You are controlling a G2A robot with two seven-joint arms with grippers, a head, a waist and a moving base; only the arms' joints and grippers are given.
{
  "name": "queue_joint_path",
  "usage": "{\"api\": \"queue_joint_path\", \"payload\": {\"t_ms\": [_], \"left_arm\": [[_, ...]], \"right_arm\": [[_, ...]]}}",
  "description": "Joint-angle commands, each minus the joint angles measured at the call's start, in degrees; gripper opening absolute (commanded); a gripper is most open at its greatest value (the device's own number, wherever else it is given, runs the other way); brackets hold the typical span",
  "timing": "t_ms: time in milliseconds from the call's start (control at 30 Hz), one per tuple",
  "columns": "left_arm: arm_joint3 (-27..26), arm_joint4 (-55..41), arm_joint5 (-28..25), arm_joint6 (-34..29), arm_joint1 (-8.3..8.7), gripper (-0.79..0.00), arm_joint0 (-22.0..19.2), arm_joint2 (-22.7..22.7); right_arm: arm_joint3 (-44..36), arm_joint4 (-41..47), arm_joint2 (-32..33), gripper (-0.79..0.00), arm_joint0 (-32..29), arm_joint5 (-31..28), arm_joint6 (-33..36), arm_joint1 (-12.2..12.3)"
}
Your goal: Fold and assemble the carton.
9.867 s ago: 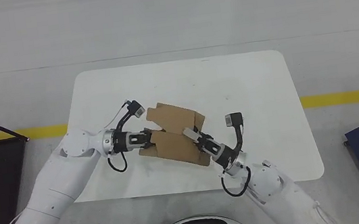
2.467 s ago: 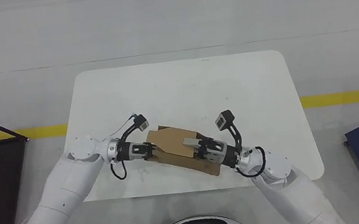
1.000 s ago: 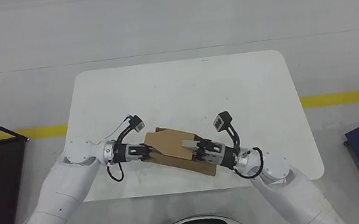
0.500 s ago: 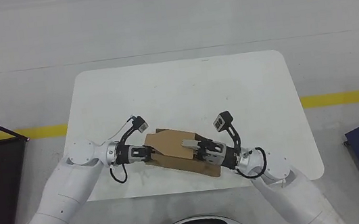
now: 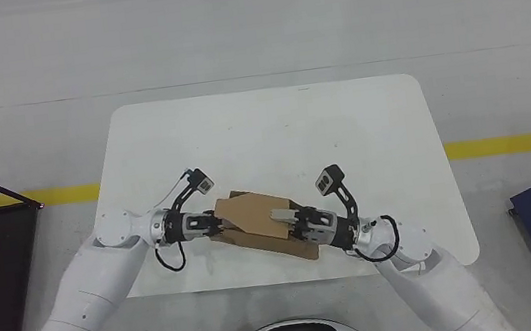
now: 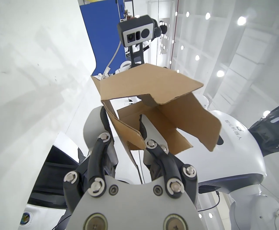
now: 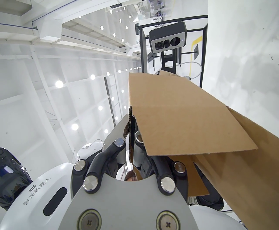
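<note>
Jaws of the right arm are clamped on one end of the carton (image 5: 252, 218), those of the left are part open at the other, well above the table (image 5: 362, 133); pressing inward evenly should keep folds square.

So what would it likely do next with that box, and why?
Probably press the loose flaps inward: the right gripper pinches the box at one end, the left gripper is part open at the other, and those flaps stick out unfolded.

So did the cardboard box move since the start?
Yes. The box sits a bit closer to the near edge of the table than at first, and its flaps are folded in more.
</note>
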Motion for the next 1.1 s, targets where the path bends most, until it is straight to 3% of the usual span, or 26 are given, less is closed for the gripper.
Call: {"api": "queue_joint_path", "payload": {"t_ms": [0, 133, 300, 700, 733, 867, 1067], "left_arm": [[0.07, 0.05, -0.06, 0.06, 0.15, -0.551, 0.07, -0.19], [0.80, 2.29, -0.10, 0.11, 0.52, -0.582, -0.02, -0.22], [0.81, 3.31, -0.83, 0.84, 0.63, -0.785, -0.13, 0.48], [1.68, 3.93, -1.56, 1.57, 0.72, -0.785, -0.87, 2.06], [1.82, 3.78, -1.55, 1.56, 0.73, -0.785, -0.92, 2.08], [2.73, 1.55, -1.13, 1.15, 0.77, -0.785, -0.73, 1.91], [4.87, 0.38, -0.80, 0.82, 0.84, -0.785, -0.80, 1.46]], "right_arm": [[-0.04, 0.26, 0.02, -0.785, -0.03, 0.12, 0.34, 0.04], [-0.17, -0.28, 0.06, -0.785, -0.07, 0.29, 0.96, 0.18], [-0.23, -0.92, -0.10, -0.785, -0.01, 0.58, 0.59, 0.26], [-0.25, -1.53, -0.41, -0.785, 0.05, 0.64, -2.46, 0.25], [-0.27, -1.58, -0.40, -0.668, 0.04, 0.55, -2.68, 0.25], [-0.37, -1.82, -0.48, -0.613, 0.02, 0.48, -3.05, 0.27], [-0.58, -1.57, -0.33, -0.650, -0.18, 0.20, -3.07, 0.35]]}}
